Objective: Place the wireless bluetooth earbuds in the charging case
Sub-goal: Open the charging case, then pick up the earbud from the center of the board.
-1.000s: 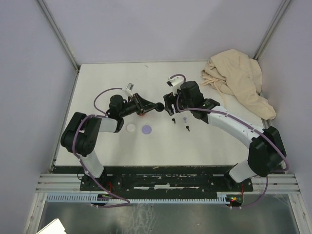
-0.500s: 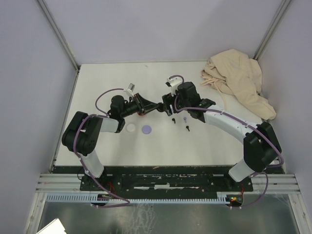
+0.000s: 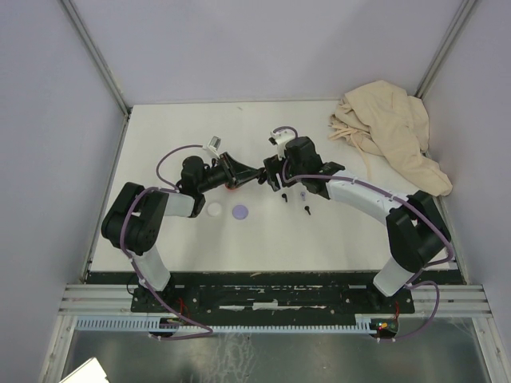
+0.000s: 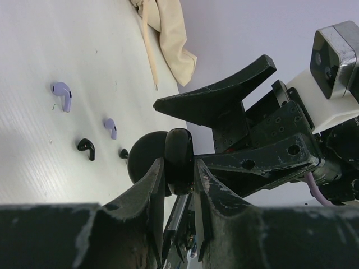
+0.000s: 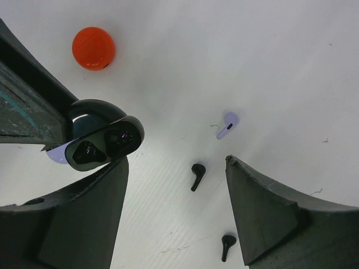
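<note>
My left gripper (image 3: 254, 177) is shut on the black charging case (image 4: 178, 150), holding it above the table. The case (image 5: 101, 140) stands open, and both its wells look empty. My right gripper (image 5: 175, 162) is open and empty, its left finger just beside the case. On the table below lie two black earbuds (image 5: 197, 175) (image 5: 226, 245) and two lavender earbuds (image 5: 228, 125). The left wrist view shows two lavender earbuds (image 4: 61, 95) (image 4: 110, 128) and the black earbuds (image 4: 86, 148) (image 4: 123, 152). From above, a black earbud (image 3: 306, 210) lies near my right gripper (image 3: 277, 174).
An orange ball (image 5: 93, 48) lies under the left gripper. A white disc (image 3: 215, 210) and a lavender disc (image 3: 240, 211) sit to the front left. A crumpled beige cloth (image 3: 391, 128) fills the back right corner. Walls enclose the table on three sides.
My right arm has lowered its open gripper a little beside the held case. The left gripper keeps its grip and has barely shifted.
</note>
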{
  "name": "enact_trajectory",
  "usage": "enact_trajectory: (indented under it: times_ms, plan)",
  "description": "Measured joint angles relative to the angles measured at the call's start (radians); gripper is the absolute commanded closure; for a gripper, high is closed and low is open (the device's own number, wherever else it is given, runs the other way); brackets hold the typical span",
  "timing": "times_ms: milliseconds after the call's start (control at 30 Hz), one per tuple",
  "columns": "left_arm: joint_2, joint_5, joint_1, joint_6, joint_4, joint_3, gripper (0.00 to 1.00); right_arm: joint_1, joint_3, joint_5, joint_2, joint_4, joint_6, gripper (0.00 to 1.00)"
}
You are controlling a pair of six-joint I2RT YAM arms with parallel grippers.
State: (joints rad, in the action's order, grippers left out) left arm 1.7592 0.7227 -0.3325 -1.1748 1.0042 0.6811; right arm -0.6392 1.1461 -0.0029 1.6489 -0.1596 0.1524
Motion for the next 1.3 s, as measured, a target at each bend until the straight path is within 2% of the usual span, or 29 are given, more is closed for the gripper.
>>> enact_trajectory:
  times_ms: [300, 500, 633, 967, 1300]
  plan:
    - [0.006, -0.041, 0.006, -0.077, 0.047, -0.004, 0.97, 0.0, -0.001, 0.061, -0.009, 0.004, 0.012, 0.23]
    - [0.054, -0.101, 0.029, -0.197, 0.204, -0.063, 0.97, 0.0, 0.018, 0.126, -0.002, -0.122, 0.027, 0.34]
    - [0.064, -0.131, 0.034, -0.239, 0.253, -0.1, 0.97, 0.0, 0.022, 0.127, 0.044, -0.178, 0.047, 0.39]
    - [0.063, -0.164, 0.04, -0.261, 0.305, -0.15, 0.97, 0.0, 0.075, 0.093, 0.192, -0.224, 0.092, 0.46]
    - [0.063, -0.171, 0.052, -0.277, 0.332, -0.166, 0.97, 0.0, 0.138, 0.093, 0.263, -0.224, 0.109, 0.52]
